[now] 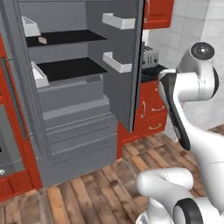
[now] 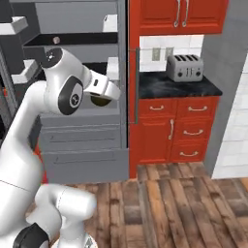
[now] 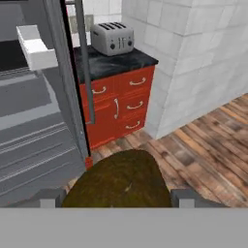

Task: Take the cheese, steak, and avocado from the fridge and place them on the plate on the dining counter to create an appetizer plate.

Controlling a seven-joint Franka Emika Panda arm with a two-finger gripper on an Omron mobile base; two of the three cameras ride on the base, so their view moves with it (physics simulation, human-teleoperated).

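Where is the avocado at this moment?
The avocado sits between the fingers of the claw, outside the open fridge. In the right base view it shows dark under the wrist, before the fridge's grey drawers.

You have the avocado (image 3: 118,180), a dark brown-green rounded lump, sitting between the claw (image 3: 116,197) tips. The fridge (image 1: 74,100) stands open just beyond the claw, with a small pale item (image 1: 42,40) on its upper black shelf.
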